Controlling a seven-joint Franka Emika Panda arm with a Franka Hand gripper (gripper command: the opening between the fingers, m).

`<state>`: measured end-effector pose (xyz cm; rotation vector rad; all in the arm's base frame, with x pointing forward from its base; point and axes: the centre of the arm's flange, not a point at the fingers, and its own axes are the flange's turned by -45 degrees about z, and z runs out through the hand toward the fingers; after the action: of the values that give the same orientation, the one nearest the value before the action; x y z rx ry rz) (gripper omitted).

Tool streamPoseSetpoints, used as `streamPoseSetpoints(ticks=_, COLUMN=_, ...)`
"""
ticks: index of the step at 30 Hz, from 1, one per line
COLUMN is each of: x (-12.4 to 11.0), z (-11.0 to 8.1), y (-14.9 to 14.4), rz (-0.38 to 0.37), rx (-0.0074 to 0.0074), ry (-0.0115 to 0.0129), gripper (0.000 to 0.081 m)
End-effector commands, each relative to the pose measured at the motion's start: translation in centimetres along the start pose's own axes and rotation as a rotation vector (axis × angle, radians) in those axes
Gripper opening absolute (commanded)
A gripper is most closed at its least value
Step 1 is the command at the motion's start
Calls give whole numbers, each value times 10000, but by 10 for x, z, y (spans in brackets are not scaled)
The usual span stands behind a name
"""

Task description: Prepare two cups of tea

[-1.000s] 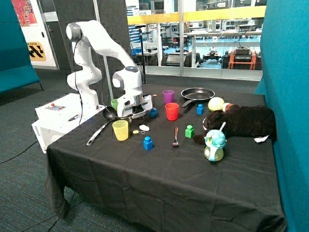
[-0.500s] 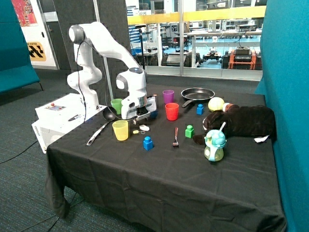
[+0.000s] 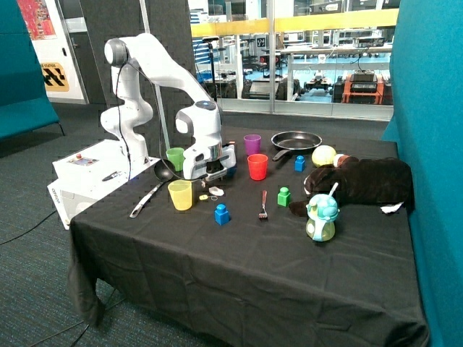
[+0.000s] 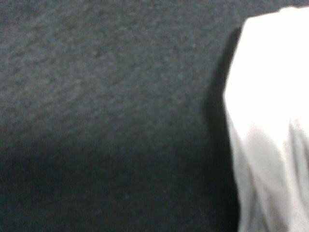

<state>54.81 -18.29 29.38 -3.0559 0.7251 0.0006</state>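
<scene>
— Black cloth [image 3: 239,253] covers the whole table, and the gripper [image 3: 209,176] is very low over it, just behind the yellow cup [image 3: 181,194]. What is it reaching for?

— I think for the tea. One small white packet [image 3: 215,191] lies on the cloth just to the right of the yellow cup, beside a little yellowish ring [image 3: 204,196]. In the wrist view a white, creased thing [image 4: 270,125] fills one side, lying on the dark fabric; it is most likely a packet seen from very close.

— Are the fingers open or closed?

— I cannot tell. The hand's body hides them from the outside, and the wrist view does not show them.

— And the second packet?

— I see only one for sure. Another may sit under the hand, but that is hidden.

— So how far is the task?

— At the beginning, I judge. No cup visibly has tea inside. The yellow cup is nearest; the green cup [image 3: 175,158] stands behind it to the left, the red cup [image 3: 257,166] and the purple cup [image 3: 252,144] are further right.

— What does the step need?

— A thin, flat packet on soft cloth is hard to pinch. The fingers should centre over it, go down until they almost touch the cloth, and close gently without catching the fabric or the ring. Then lift straight, clear of the yellow cup's rim, before moving over it.
</scene>
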Motion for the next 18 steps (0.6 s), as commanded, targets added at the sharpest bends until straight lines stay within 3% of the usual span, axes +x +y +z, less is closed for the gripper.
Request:
streamPoseSetpoints(ticks=1, x=0, z=2, y=10, rz=-24, rx=-7, ry=6, gripper=519)
streamPoseSetpoints(ticks=9, x=18, z=-8, y=16, rz=-311, rx=-8, ry=6, gripper=513)
streamPoseSetpoints(ticks=18, x=33, z=-15, y=-2, rz=-816, rx=-8, ry=6, gripper=513)
